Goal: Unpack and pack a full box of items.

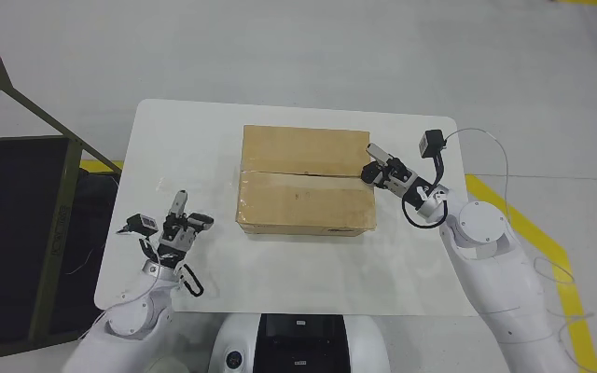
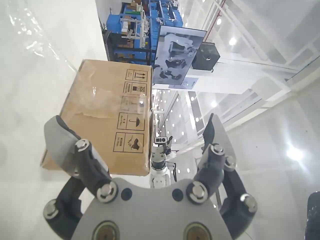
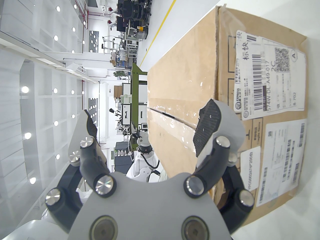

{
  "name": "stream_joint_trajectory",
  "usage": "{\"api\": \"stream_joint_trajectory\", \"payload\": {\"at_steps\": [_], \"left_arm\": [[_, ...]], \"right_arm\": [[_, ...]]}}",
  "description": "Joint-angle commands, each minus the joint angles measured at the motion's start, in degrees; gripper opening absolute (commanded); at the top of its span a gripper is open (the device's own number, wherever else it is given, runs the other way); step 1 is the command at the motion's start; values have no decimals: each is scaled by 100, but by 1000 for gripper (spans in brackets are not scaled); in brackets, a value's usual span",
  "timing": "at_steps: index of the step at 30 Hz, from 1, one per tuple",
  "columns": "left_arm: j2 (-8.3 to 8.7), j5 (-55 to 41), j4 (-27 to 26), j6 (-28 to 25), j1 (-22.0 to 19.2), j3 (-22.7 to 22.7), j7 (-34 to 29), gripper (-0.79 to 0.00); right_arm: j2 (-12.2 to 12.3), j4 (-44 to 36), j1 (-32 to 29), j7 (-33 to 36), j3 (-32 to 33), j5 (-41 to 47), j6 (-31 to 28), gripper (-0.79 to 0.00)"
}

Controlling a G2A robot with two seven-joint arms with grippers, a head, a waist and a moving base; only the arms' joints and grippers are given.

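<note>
1 closed box [image 1: 303, 182] sits on the white table [image 1: 187, 140]; left tool [image 1: 190, 211] and right tool [image 1: 370, 162] gape apart.

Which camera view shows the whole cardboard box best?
Top view: the cardboard box lies whole within it. The right wrist view shows its top and labelled end; the left wrist view, one printed end.
</note>
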Motion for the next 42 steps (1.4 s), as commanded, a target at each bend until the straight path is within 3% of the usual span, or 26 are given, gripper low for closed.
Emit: {"api": "stream_joint_trajectory", "payload": {"at_steps": [1, 14, 28, 29, 31, 35, 42], "left_arm": [[-27, 43, 119, 223, -192, 116, 0, 0], [-229, 566, 666, 774, -1028, 671, 461, 0], [-415, 704, 1080, 991, -1503, 910, 732, 0], [-426, 721, 1112, 996, -1533, 920, 740, -80], [-449, 780, 1190, 1040, -1607, 947, 759, -148], [-499, 793, 1336, 1079, -1747, 996, 781, -135], [-572, 774, 1516, 1081, -1895, 1026, 716, -289]], "right_arm": [[0, 0, 0, 0, 0, 0, 0, 0], [0, 0, 0, 0, 0, 0, 0, 0], [0, 0, 0, 0, 0, 0, 0, 0], [0, 0, 0, 0, 0, 0, 0, 0], [0, 0, 0, 0, 0, 0, 0, 0], [0, 0, 0, 0, 0, 0, 0, 0], [0, 0, 0, 0, 0, 0, 0, 0]]}}
